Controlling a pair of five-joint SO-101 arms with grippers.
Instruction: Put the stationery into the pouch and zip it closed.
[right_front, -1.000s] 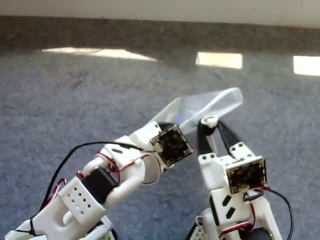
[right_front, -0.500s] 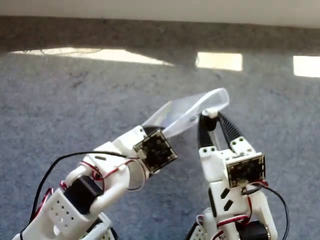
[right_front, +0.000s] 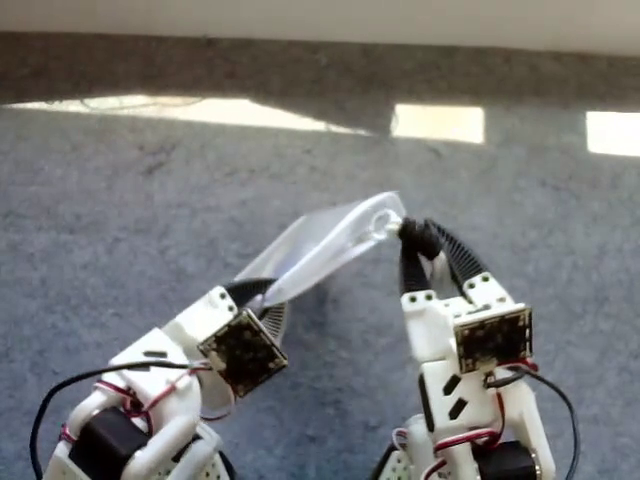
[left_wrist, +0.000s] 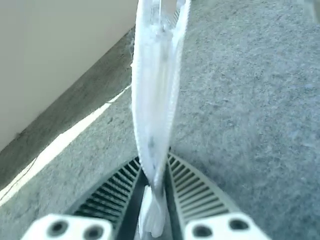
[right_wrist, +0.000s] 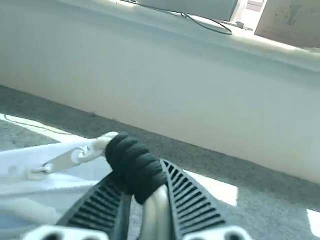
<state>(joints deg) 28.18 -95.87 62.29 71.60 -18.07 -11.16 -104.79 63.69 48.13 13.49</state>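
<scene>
Pouch (right_front: 320, 245) of clear plastic, stretched in the air between my two grippers above the middle of the grey table (right_front: 120, 220). My left gripper (right_front: 265, 290) has its fingers pressed together on one end of the pouch. My right gripper (right_front: 418, 238) is pinched tight on the black-wrapped loop of the zip pull (right_front: 385, 222) at the other end. I cannot tell what the pouch contains.

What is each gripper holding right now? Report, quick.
Left gripper: shut on the pouch.
Right gripper: shut on the black zip loop.
</scene>
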